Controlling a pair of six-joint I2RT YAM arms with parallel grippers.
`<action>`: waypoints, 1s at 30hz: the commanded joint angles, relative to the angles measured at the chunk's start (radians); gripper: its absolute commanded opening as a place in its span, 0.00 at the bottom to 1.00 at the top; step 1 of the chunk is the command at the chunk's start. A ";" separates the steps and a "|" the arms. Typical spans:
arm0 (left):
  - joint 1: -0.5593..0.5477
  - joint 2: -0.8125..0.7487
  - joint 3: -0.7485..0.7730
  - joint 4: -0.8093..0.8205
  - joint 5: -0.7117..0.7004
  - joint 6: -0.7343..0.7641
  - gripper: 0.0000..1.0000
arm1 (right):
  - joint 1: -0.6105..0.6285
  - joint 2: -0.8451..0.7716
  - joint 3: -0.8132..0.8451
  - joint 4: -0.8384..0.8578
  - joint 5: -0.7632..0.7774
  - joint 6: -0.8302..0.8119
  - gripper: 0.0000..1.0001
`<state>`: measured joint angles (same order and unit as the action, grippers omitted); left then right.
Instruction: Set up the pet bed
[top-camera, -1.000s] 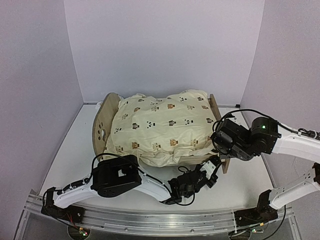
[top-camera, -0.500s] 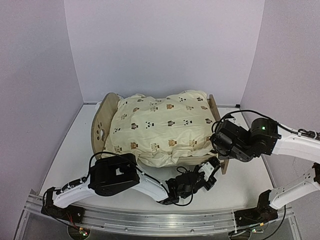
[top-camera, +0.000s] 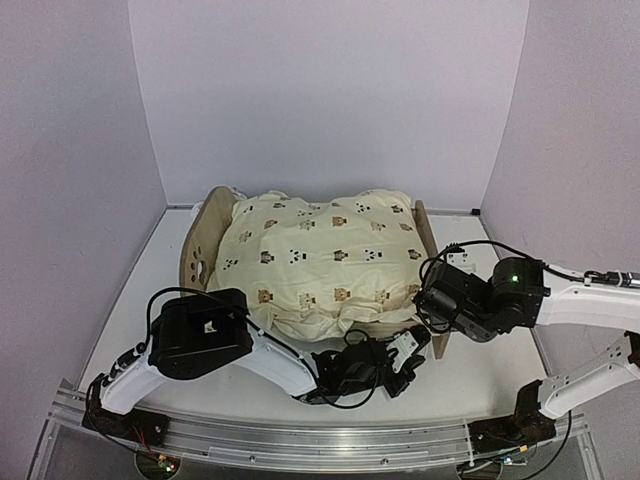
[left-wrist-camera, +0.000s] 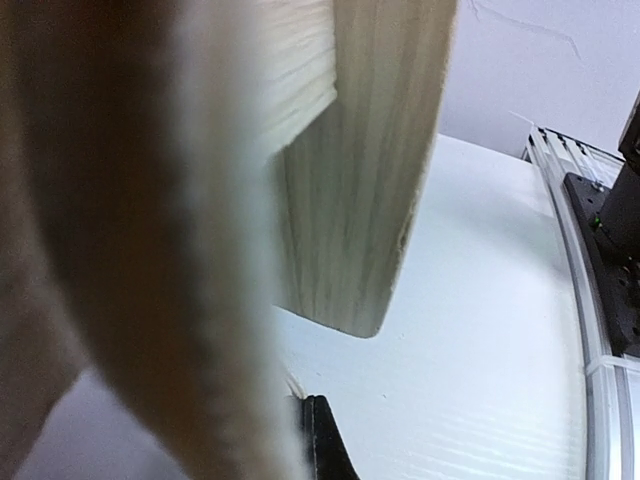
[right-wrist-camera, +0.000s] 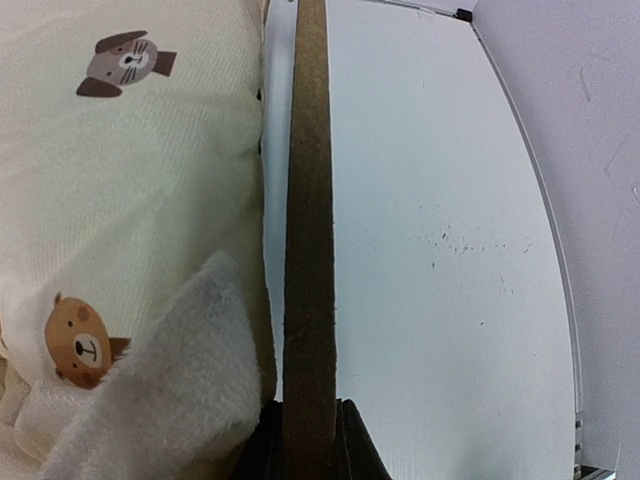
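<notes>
Clamping the pet bed (right-wrist-camera: 308, 250) end board are the right jaws; the closed left jaws lie near its foot.

so the base is a flat white table (top-camera: 130, 310), and up close the surface looks faintly ribbed. the only thing sitting straight on it is the small light plywood pet bed (top-camera: 197, 240), toward the back middle. it has rounded end boards left and right, paw-print cutouts in the left one. right board's foot is held just off the white top, with a scatter of tiny dark specks (right-wrist-camera: 460, 240) on the bare table beside it
</notes>
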<state>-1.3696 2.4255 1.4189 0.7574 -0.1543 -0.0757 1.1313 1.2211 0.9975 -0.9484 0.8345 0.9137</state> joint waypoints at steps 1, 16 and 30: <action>0.087 -0.058 0.007 -0.099 -0.022 -0.105 0.00 | 0.051 0.010 -0.022 0.071 0.045 -0.051 0.00; 0.105 -0.084 0.023 -0.168 0.000 -0.121 0.00 | -0.002 0.118 -0.091 0.168 0.023 -0.102 0.00; 0.135 -0.125 0.020 -0.195 0.066 -0.139 0.00 | -0.130 0.129 -0.104 0.328 -0.115 -0.298 0.23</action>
<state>-1.3087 2.3982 1.4193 0.5680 -0.0521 -0.1683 1.0203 1.3422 0.8806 -0.6050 0.7573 0.7496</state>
